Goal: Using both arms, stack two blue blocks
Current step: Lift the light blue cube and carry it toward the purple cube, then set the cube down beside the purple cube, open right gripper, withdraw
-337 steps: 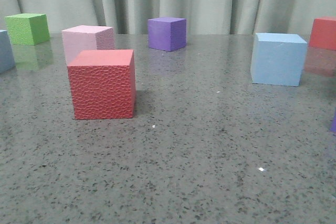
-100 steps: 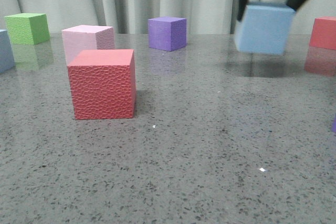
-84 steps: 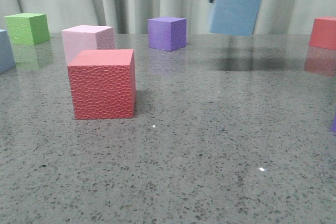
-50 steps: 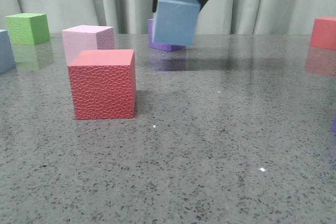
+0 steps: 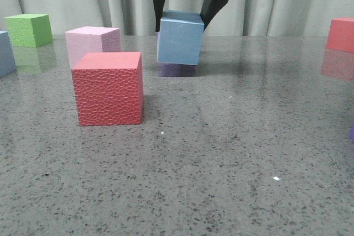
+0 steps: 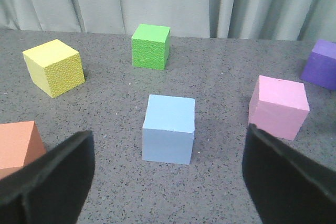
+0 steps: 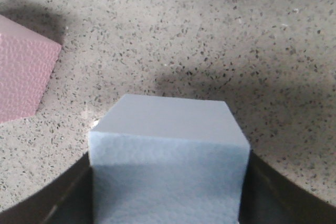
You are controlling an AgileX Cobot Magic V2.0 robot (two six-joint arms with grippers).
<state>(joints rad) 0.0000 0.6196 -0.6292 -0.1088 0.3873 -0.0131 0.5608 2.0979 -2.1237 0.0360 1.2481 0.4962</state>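
Two blue blocks concern you here. Front view: the right jaws (image 5: 184, 12) are clamped on the carried blue block (image 5: 180, 38), one finger on each side face near its top edge. It appears to hang just clear of the desk (image 5: 221, 153), which is probably why the grip sits high: the lower faces stay free for setting down. The resting blue block (image 5: 5, 53) shows only at the frame edge, beyond the red cube (image 5: 108, 88) and pink cube (image 5: 92, 43).

Left wrist view: the left jaws (image 6: 168, 179) stand wide apart and hold nothing. The resting blue block lies ahead of them, roughly centred between the fingers, flat on the desk. You should not read this as alignment for a grasp.

Right wrist view: the carried block fills the gap between the fingers, top face level, edges roughly square to them. A cube has no long axis.
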